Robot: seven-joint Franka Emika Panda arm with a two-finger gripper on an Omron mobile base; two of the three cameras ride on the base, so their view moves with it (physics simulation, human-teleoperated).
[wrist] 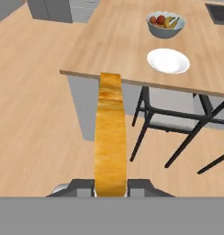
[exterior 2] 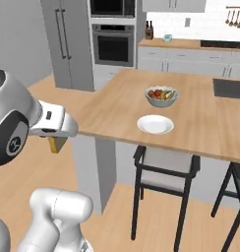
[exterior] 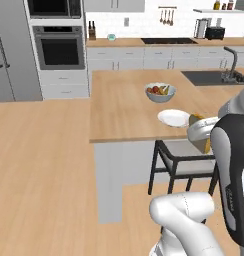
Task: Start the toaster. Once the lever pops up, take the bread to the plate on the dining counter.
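My gripper is shut on the bread, a tan slice seen edge-on that sticks out from between the fingers. It hangs in the air short of the dining counter, near its front edge and above the floor. The white plate lies empty on the counter, ahead and to the right of the slice. From the right base view the bread pokes out under the hand, left of the plate. The plate sits ahead and to the right of my hand. A small black toaster stands on the far back counter.
A white bowl of fruit stands just behind the plate. Black-framed stools are tucked under the counter's near edge. A sink with a faucet is set in the counter's far right. Oven and fridge line the back left wall.
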